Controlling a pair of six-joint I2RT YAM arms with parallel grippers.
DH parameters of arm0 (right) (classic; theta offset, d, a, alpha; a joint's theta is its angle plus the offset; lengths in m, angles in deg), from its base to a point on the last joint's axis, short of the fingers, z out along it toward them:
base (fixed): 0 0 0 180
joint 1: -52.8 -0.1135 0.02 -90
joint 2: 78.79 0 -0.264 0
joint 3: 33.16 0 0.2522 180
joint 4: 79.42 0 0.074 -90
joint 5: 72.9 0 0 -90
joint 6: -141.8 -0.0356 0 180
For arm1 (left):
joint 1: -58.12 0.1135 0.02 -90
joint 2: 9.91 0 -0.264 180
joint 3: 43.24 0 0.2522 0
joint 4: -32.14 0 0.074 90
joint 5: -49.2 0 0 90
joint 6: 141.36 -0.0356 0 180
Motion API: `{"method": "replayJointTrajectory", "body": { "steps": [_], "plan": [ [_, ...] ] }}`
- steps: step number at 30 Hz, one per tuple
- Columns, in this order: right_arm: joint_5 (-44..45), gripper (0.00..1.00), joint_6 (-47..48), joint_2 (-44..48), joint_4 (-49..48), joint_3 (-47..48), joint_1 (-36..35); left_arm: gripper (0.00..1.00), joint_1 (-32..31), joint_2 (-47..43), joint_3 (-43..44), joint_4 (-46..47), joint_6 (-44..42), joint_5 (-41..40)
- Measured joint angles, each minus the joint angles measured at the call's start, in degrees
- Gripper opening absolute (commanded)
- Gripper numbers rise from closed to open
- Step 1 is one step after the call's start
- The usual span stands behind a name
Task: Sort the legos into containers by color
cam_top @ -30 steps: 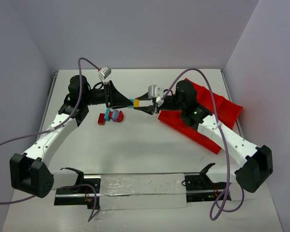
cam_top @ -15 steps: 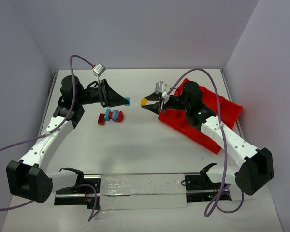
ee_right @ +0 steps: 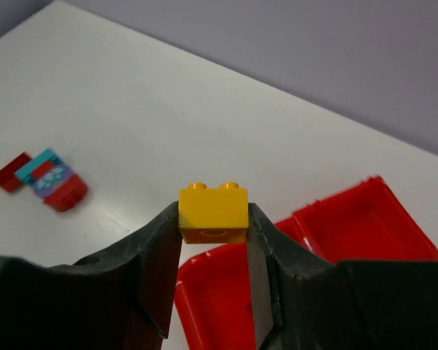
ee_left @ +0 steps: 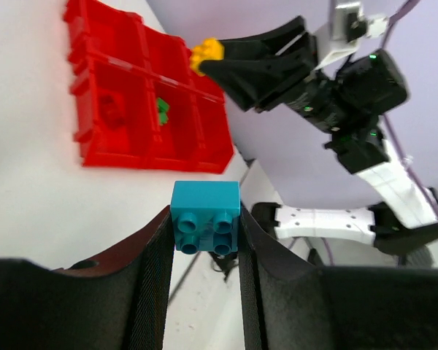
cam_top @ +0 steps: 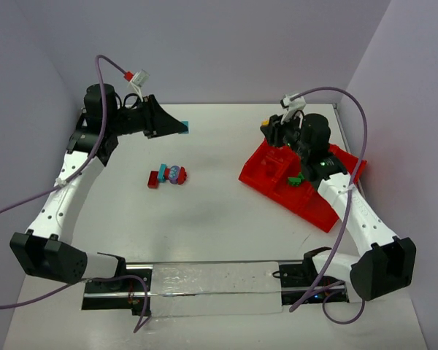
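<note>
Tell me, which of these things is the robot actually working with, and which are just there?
In the job: teal brick in the left hand; yellow brick in the right hand; red tray, green brick inside; loose bricks on the table.
Just there: clear strip at the near edge; purple cables.

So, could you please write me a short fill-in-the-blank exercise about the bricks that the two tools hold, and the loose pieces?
1. In its wrist view, the teal brick in the left tool shows ____ studs.
2. The yellow brick in the right tool shows ____ studs.
3. The purple piece lies on the ____, outside the red tray.

Missing words: four; two; table.
</note>
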State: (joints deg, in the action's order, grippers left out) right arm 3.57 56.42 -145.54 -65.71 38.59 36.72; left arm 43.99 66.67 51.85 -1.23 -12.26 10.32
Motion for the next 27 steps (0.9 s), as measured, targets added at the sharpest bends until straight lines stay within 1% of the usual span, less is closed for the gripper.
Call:
{"method": "replayJointTrajectory", "body": {
  "steps": [6, 9, 13, 16, 20, 27],
  "plan": [
    [12.0, 0.0, -10.1, -3.0, 8.6, 5.1, 1.6, 0.0, 0.0, 6.3, 6.1, -7.3, -6.0, -6.2],
    [16.8, 0.0, -15.4, -6.2, 12.0, 8.1, 2.7, 0.0, 0.1, 8.4, 7.1, -9.1, -7.5, -8.9],
    [22.1, 0.0, -21.4, -9.1, 14.9, 9.8, 4.4, 0.0, 0.1, 10.4, 8.2, -11.1, -8.5, -11.2],
    [22.6, 0.0, -25.5, -12.3, 18.4, 12.6, 7.2, 0.0, 0.1, 12.3, 9.6, -12.3, -9.0, -12.6],
    [23.2, 0.0, -28.4, -18.8, 20.5, 17.6, 10.5, 0.0, 0.1, 14.6, 10.2, -12.7, -9.6, -13.8],
    [22.2, 0.0, -30.7, -27.2, 24.0, 21.2, 12.5, 0.0, 0.1, 20.2, 12.9, -13.4, -9.6, -13.9]
  ]
}}
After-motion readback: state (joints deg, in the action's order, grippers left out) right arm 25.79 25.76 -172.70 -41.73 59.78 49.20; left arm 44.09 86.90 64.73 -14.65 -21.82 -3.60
